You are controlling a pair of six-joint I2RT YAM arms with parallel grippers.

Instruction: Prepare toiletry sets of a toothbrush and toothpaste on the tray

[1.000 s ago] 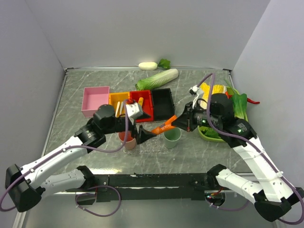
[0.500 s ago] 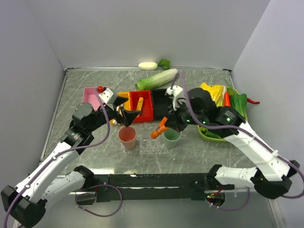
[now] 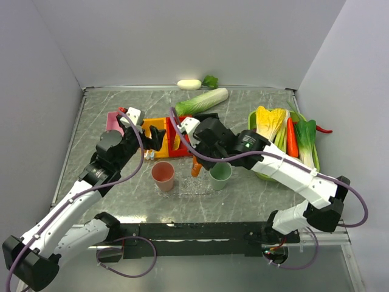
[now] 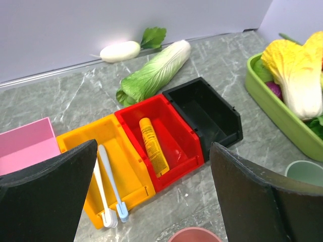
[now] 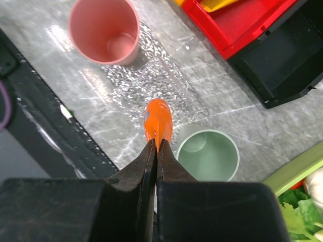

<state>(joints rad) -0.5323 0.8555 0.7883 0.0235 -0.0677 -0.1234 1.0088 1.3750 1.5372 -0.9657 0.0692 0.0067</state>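
The right fingers (image 5: 139, 174) clamp the small orange wedge-shaped toothpaste tube (image 5: 158, 121) above the clear speckled tray (image 5: 146, 75); the left fingers (image 4: 48, 184) stand apart near two thin pale toothbrushes (image 4: 112, 181).

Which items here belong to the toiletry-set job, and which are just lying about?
Job: toothbrushes; yellow-orange toothpaste in red bin; orange toothpaste in right gripper; clear tray.
Lying about: cabbage; white radish; green vegetable tray; black bin.
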